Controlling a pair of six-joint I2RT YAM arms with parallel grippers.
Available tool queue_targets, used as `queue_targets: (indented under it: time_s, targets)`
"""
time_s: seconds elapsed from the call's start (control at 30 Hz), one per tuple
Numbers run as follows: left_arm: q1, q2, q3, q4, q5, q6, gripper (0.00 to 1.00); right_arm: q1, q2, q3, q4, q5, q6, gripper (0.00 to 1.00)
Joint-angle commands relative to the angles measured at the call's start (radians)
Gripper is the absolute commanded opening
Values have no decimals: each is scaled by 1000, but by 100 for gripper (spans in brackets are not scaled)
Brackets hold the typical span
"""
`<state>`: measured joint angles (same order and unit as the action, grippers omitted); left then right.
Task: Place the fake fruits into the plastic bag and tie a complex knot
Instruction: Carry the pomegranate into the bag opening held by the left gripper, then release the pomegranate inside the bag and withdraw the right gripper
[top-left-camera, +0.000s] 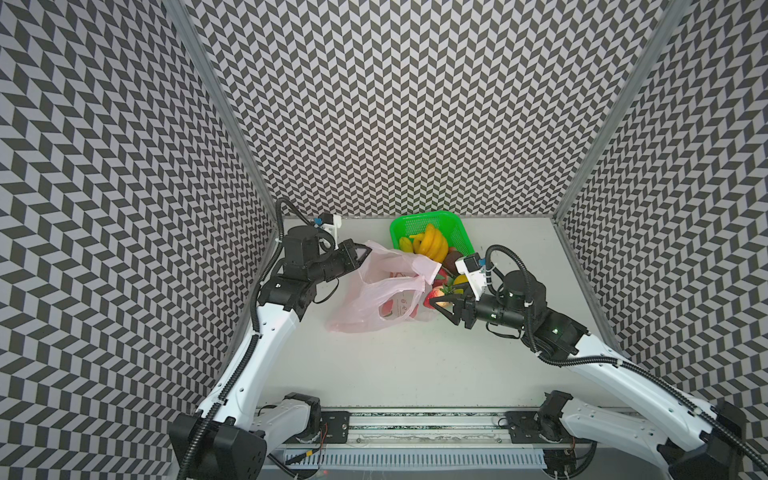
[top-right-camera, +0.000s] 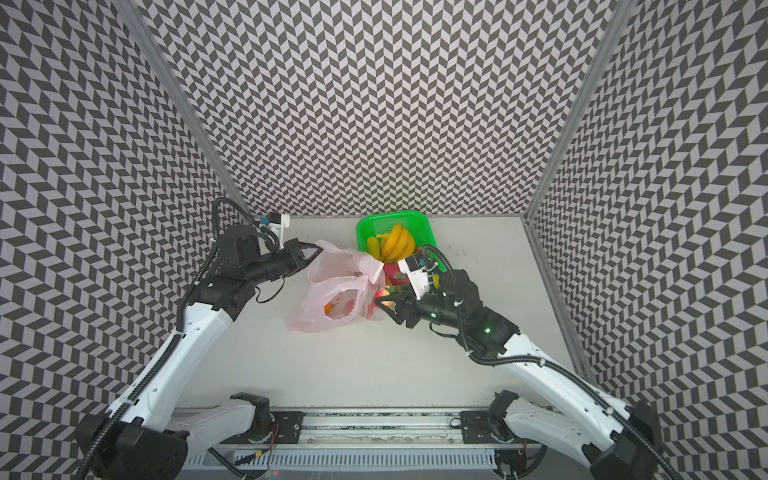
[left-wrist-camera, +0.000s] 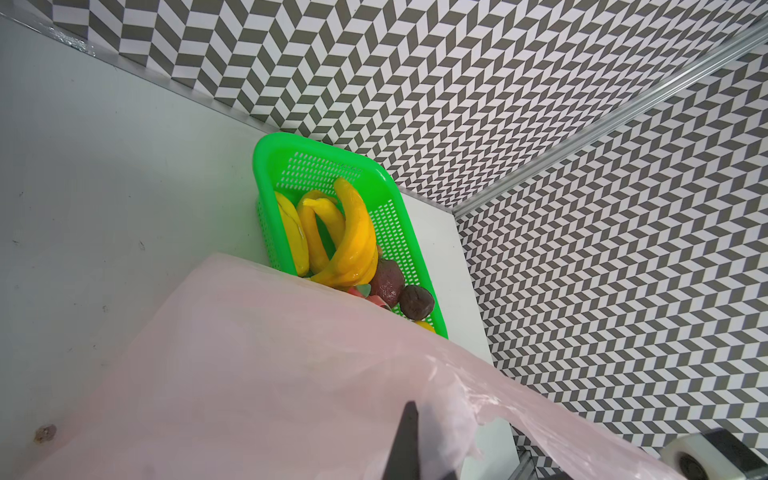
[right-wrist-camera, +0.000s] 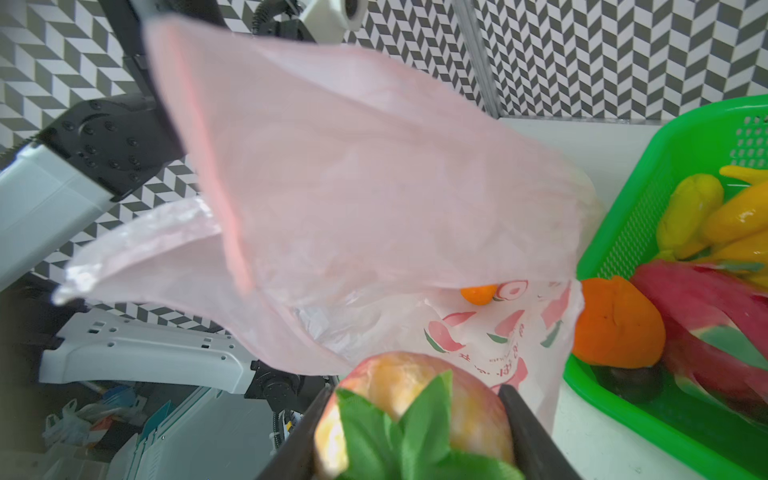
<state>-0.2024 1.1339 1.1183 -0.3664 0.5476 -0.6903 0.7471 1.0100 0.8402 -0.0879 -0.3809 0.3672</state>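
Pink film, probably limp and slippery: my left hand (top-left-camera: 368, 251) pinches plastic bag (top-left-camera: 374, 299) rim | right hand (top-left-camera: 442, 307) clamps leafy fake fruit (right-wrist-camera: 415, 390) mid-body, beside basket (top-left-camera: 419, 217); likely light and slick.

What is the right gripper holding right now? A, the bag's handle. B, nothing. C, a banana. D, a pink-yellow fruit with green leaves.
D: in the right wrist view the right gripper clamps the pink-yellow fruit with green leaves between its fingers.

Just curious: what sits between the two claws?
The plastic bag, in both top views: left gripper pinching its edge, right gripper holding a fruit.
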Motion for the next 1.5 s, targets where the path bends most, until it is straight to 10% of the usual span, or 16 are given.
queue_targets:
  time_s: [0.0,0.73,1.47]
  targets:
    - [5,-7,-9,35,17,6,0,11,32,9,124,53,-23,41]
    - [4,-8,-25,50,31,2,0,20,376,147,248,89,-110,42]
    - [4,-10,-14,46,23,5,0,20,457,198,147,92,-141,75]
